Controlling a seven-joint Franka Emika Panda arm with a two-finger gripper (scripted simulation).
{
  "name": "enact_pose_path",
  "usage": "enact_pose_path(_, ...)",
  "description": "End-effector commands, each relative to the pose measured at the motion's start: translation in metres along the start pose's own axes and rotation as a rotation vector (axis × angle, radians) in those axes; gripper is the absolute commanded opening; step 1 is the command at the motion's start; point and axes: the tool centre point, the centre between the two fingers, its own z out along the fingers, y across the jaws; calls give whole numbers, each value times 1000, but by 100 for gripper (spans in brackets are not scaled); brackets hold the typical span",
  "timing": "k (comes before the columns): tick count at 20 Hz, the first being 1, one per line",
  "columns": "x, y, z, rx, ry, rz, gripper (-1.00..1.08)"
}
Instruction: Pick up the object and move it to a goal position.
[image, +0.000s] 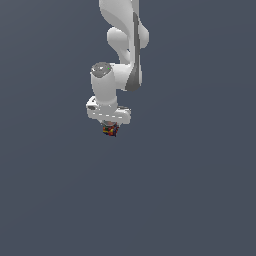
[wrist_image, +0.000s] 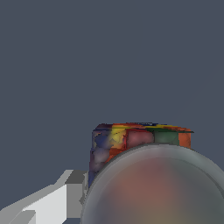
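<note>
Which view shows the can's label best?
Wrist view: the can fills the frame's lower half, its red, orange and yellow label patches readable. In the exterior view it is a tiny dark speck under the end effector.

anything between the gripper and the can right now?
Nothing visible. In the exterior view the can sits right under the gripper, with no other thing around it. The wrist view shows one finger beside the can; actual contact can't be judged.
</note>
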Motion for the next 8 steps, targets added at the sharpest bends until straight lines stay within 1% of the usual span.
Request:
enact_pose_path(1, -4, 2, -3, 0, 3, 0, -100)
enact_pose_path(8, -5, 2, -5, -1, 4, 0, -100)
